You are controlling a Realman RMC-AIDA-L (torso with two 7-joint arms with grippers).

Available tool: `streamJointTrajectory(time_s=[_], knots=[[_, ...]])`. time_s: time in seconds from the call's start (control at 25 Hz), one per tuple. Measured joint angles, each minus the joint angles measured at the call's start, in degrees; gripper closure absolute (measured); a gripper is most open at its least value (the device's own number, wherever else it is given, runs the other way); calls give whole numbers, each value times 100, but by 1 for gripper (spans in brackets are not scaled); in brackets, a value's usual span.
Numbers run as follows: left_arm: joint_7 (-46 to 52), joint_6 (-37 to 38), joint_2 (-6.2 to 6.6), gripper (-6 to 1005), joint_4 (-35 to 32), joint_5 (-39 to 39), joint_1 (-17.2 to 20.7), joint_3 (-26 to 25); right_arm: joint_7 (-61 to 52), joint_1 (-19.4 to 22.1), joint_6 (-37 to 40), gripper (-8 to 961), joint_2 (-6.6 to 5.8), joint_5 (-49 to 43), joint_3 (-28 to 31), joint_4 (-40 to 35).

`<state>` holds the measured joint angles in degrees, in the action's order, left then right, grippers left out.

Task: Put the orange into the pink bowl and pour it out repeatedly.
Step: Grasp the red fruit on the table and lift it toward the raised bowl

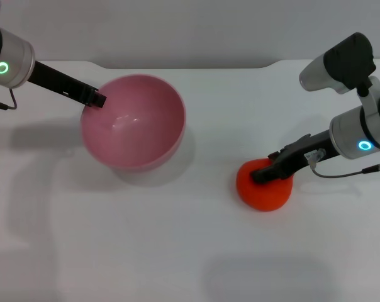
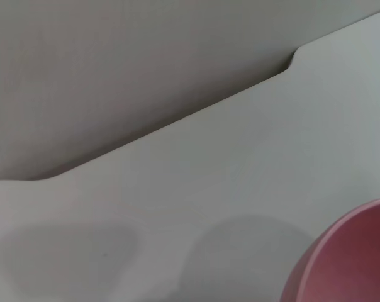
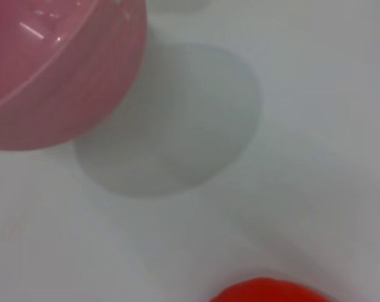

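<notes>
Right now the orange (image 1: 263, 186) is sitting on the white table (image 1: 177, 251), well apart from the pink bowl (image 1: 134, 122) and off to the robot's right of it. The right gripper (image 1: 265, 174) is reaching across the top of the fruit from the right, its dark fingers over the upper surface; they look about to clamp on the orange, probably to lift it, though the far finger is hidden. In the right wrist view only a sliver of the orange (image 3: 268, 290) is showing, with the bowl's side (image 3: 64, 82) beyond it.

The bowl is tilting, its opening turned toward the orange's side, and it appears raised off the table, judging by the shadow beneath it. The left gripper (image 1: 94, 99) is pinching the bowl's rim on the robot's left, closed on the wall, most likely steadying it as a target. The left wrist view is catching just the bowl's edge (image 2: 347, 258) and bare table.

The orange is not yet in the bowl, so the loading step seems to be starting.
</notes>
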<state>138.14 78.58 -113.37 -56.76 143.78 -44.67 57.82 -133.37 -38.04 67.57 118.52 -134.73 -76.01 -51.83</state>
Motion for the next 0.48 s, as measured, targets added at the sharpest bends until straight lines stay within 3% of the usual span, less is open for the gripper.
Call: streamJointTrajectory(time_s=[0.28, 0.48], knots=[[-14, -15, -13, 956, 7, 0, 18, 0, -6, 14, 167, 311, 2, -6, -21, -112], [-16, -15, -15, 956, 7, 0, 21, 0, -5, 25, 331, 560, 0, -9, -11, -171]])
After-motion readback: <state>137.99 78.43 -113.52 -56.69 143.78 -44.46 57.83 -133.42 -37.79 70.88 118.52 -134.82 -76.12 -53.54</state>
